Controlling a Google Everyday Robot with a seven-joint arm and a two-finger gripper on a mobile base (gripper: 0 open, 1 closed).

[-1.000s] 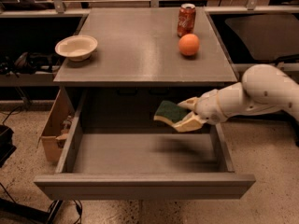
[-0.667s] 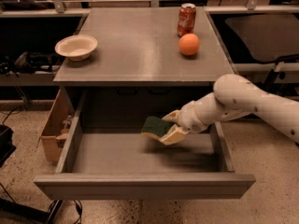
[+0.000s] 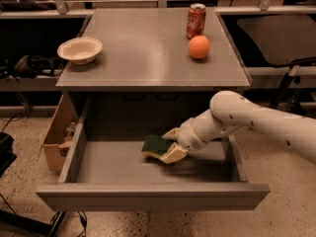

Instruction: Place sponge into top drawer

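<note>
The top drawer (image 3: 148, 195) stands pulled out from the grey cabinet, its flat front panel toward me. The sponge (image 3: 156, 145), dark green on top with yellow foam below, is inside the drawer just above its floor, near the middle. My gripper (image 3: 170, 144) reaches in from the right on a white arm and is starting to open at the sponge's right end, one beige finger above it and one below.
On the cabinet top stand a white bowl (image 3: 79, 50) at the left, an orange (image 3: 199, 47) and a red soda can (image 3: 195, 20) at the right. A cardboard box (image 3: 55, 137) sits left of the drawer. A black chair (image 3: 276, 38) is at right.
My gripper has carried the sponge leftward and down, from the drawer's right side to low over the middle of the drawer floor.
</note>
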